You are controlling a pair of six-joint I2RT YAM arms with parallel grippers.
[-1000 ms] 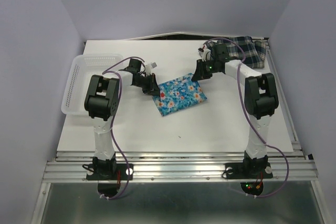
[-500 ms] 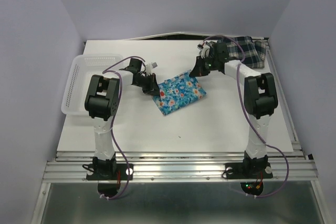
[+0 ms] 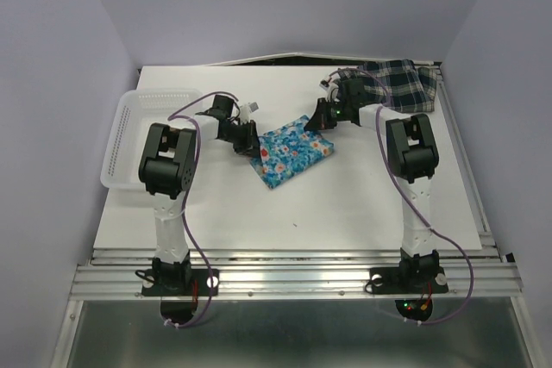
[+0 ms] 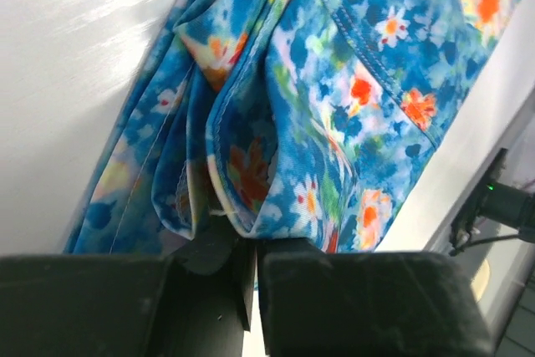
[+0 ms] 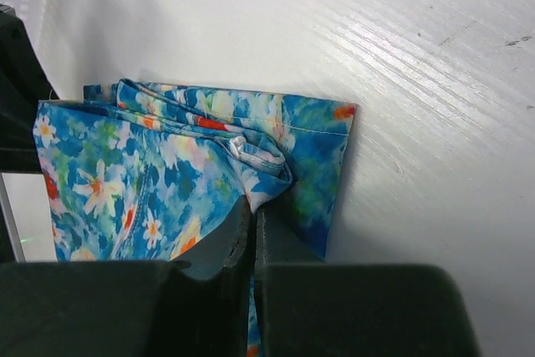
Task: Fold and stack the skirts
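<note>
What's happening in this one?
Both arms are working on the bright blue floral cloth skirt, which lies partly folded on the white table. The left claw is shut on its bunched left edge, and the right claw is shut on a fold at its far right corner. The dark plaid pleated skirt lies crumpled at the table's far right corner with no claw on it. A white plastic lattice basket sits at the left edge.

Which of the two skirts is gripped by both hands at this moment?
The blue floral skirt in the middle: the left hand and the right hand each pinch an edge. The plaid skirt lies at the far right corner, unheld.
</note>
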